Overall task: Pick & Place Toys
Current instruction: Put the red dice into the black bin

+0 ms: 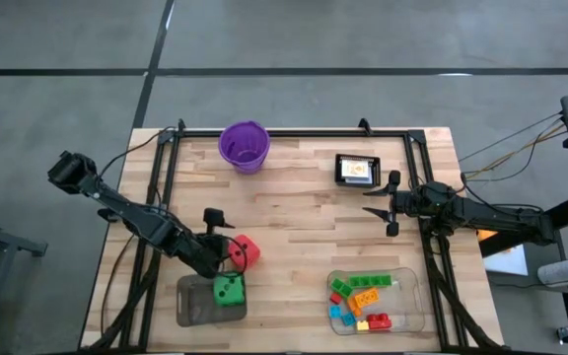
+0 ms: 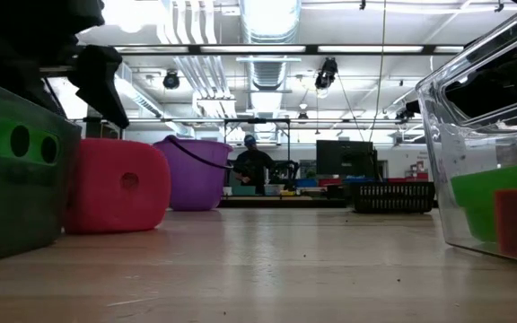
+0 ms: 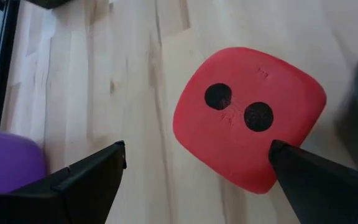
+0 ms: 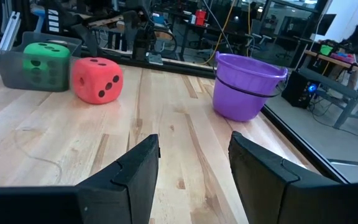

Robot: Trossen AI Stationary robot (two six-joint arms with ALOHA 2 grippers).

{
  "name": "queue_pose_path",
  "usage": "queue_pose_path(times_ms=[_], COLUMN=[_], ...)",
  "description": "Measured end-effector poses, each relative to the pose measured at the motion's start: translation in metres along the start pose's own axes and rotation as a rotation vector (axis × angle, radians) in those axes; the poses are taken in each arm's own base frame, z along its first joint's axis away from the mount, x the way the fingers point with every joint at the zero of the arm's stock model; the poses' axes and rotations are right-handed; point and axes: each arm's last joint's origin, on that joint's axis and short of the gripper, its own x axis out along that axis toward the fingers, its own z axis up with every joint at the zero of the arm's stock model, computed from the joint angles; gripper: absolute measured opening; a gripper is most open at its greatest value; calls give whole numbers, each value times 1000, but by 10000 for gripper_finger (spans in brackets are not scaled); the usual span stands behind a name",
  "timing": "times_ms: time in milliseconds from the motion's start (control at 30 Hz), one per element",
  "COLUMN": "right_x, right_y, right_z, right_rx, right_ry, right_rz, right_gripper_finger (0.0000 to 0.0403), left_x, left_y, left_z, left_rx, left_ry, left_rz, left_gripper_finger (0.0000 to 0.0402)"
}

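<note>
The red black-dotted die (image 1: pixel 246 251) rests on the table; it also shows in the left wrist view (image 3: pixel 247 118) and the low view (image 2: pixel 115 184). My left gripper (image 3: pixel 197 149) is open just above it, one finger beside the die's left, the other at its edge. The green die (image 1: pixel 228 289) sits in the grey tray (image 1: pixel 197 306). Several coloured bricks (image 1: pixel 363 296) lie in the clear tray (image 1: pixel 412 296). A picture card (image 1: pixel 356 170) lies at the far right. My right gripper (image 4: pixel 194 155) is open and empty at the table's right (image 1: pixel 385 207). My left gripper comes at the red die from above. One fingertip (image 3: pixel 284 155) stands over the die's edge (image 3: pixel 260 168). I cannot tell whether it touches the die. The die rests flat on the table.
A purple cup (image 1: pixel 245 145) stands at the far edge, left of centre. A black frame (image 1: pixel 294 133) runs along the table's far edge and sides. Bare wood lies in the table's middle (image 1: pixel 304 227). A person (image 2: pixel 254 161) sits in the room beyond.
</note>
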Motion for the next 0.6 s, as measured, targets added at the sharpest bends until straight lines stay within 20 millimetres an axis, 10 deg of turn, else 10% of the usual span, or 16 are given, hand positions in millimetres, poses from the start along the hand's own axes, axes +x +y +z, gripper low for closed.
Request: queue_pose_path(times_ms=[600], right_x=[1], right_y=[0], right_z=[-1], right_rx=[1], right_ry=[12], right_rz=[1], right_gripper_finger=[191], left_x=[9], left_y=[24], left_z=[0], left_rx=[34], left_ry=[84], left_rz=[147], left_gripper_finger=[400])
